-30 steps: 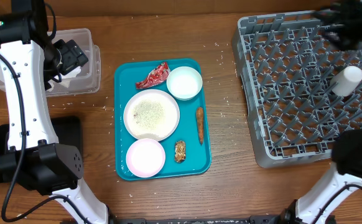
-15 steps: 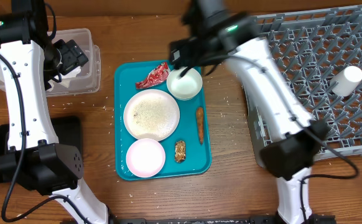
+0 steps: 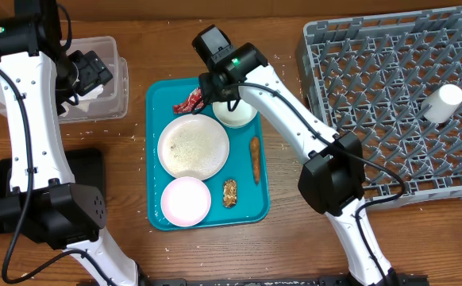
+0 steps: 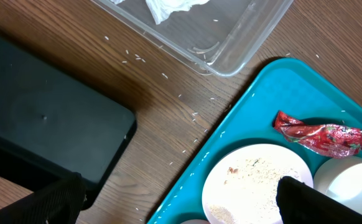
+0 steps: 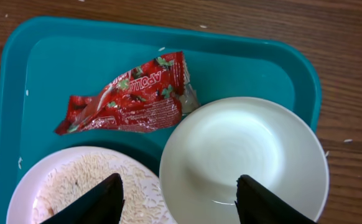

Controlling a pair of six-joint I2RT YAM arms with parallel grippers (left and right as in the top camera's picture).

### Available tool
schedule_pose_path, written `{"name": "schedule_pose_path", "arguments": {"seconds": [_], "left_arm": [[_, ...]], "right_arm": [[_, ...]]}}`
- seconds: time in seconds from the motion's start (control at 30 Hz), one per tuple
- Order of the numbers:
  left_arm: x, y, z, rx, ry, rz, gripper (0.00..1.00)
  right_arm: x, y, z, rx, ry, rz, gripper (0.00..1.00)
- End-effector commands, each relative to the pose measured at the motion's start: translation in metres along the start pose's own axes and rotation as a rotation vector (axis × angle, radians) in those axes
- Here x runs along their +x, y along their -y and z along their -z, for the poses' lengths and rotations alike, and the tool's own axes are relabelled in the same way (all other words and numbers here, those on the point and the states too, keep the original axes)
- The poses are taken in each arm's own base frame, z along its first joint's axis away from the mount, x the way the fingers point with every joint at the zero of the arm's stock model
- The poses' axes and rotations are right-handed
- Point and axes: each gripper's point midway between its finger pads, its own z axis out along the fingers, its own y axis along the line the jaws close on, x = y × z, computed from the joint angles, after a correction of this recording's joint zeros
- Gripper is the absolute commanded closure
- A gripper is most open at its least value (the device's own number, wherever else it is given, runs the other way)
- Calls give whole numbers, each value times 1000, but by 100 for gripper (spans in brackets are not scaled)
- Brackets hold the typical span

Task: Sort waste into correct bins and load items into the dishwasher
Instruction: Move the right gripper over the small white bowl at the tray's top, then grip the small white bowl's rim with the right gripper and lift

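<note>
On the teal tray (image 3: 155, 159) lie a red foil wrapper (image 3: 193, 101), a white bowl (image 3: 239, 111), a large plate with rice crumbs (image 3: 193, 145), a smaller white dish (image 3: 186, 200), a thin sausage (image 3: 255, 159) and a nutty chunk (image 3: 229, 192). My right gripper (image 3: 217, 102) hovers open over the bowl's left rim (image 5: 243, 155), beside the wrapper (image 5: 131, 96). One finger is over the rice plate (image 5: 69, 186). My left gripper (image 3: 88, 71) hangs open above the clear tub (image 3: 108, 107), which holds the napkin (image 4: 168, 7). A white cup (image 3: 442, 103) lies in the grey dish rack (image 3: 374, 119).
The black tray (image 3: 88, 171) sits at the left below the tub, partly behind my left arm. Rice grains are scattered on the wood (image 4: 168, 93) between tub and teal tray. The rack fills the right side of the table.
My right arm has swung from the dish rack across to the teal tray and now hangs over the bowl and wrapper. The left arm has not moved.
</note>
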Motion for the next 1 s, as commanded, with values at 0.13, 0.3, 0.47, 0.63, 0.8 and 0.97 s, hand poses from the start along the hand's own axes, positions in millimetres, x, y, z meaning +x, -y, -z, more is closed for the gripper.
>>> {"name": "schedule_pose_path", "arguments": {"seconds": [0.13,0.3,0.47,0.63,0.8,0.97], "left_arm": [[-2,-1,3,-4,13,-20,0],[-2,-1,3,-5,13,-19,0],[-2,-1,3,-4,13,-19,0],[-2,-1,3,-5,13,-20,0],[-2,-1,3,-5,13,-20,0],[-2,-1,3,-5,13,-20,0]], "right_arm": [[12,-9,-22,1,-32,-76,49],[24,-12,-38,17,-69,-60,49],[26,-12,-46,23,-76,-59,51],[36,-8,-61,42,-111,-56,52],[37,-8,-66,44,-114,-55,53],[37,-8,-67,42,-112,-56,65]]}}
